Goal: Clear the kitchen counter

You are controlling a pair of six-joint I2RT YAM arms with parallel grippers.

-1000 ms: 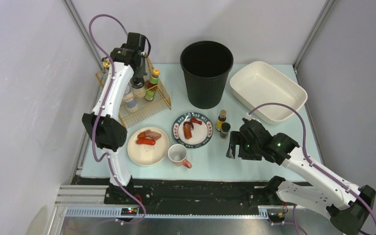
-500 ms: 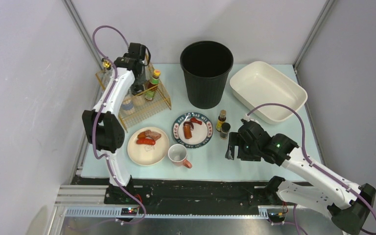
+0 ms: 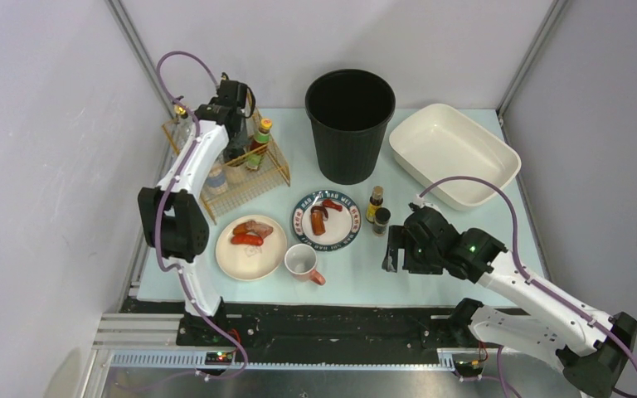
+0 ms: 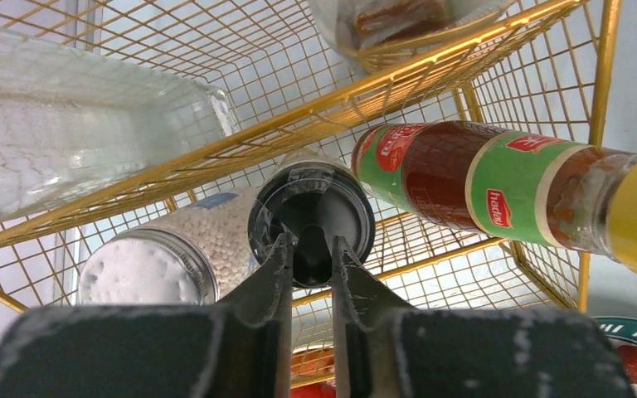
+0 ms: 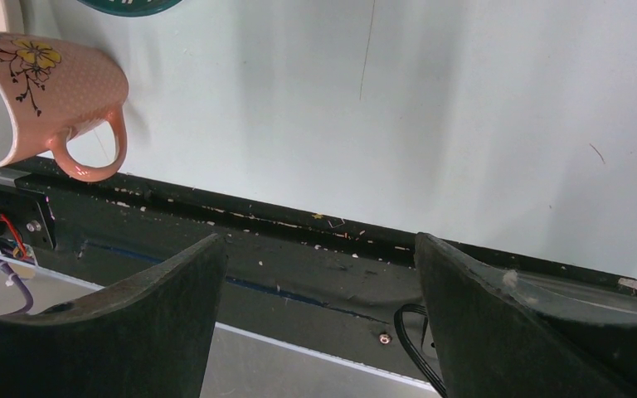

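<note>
The pale mint-green kitchen counter [image 3: 357, 274] carries the dishes. My left gripper [image 3: 234, 143] reaches down into a gold wire rack [image 3: 245, 184] at the back left. In the left wrist view my left gripper [image 4: 309, 240] is nearly shut just above a black-lidded jar [image 4: 344, 207]. A white-lidded jar of pale beads [image 4: 145, 269] and a green-labelled sauce bottle [image 4: 498, 186] lie beside it. My right gripper [image 3: 394, 247] is open and empty, low over the counter's front right. In the right wrist view my right gripper [image 5: 319, 240] faces the black rail [image 5: 299, 240].
A black bin [image 3: 350, 124] and a white basin [image 3: 454, 153] stand at the back. A patterned plate with sausages [image 3: 344, 235], a cream plate with food [image 3: 240, 261], a pink mug [image 3: 303, 263] and two small bottles [image 3: 376, 209] sit mid-counter. The mug also shows in the right wrist view [image 5: 46, 95].
My left gripper has sunk lower into the wire rack over the jar, which is now hidden under it in the top view. The right arm has barely moved.
</note>
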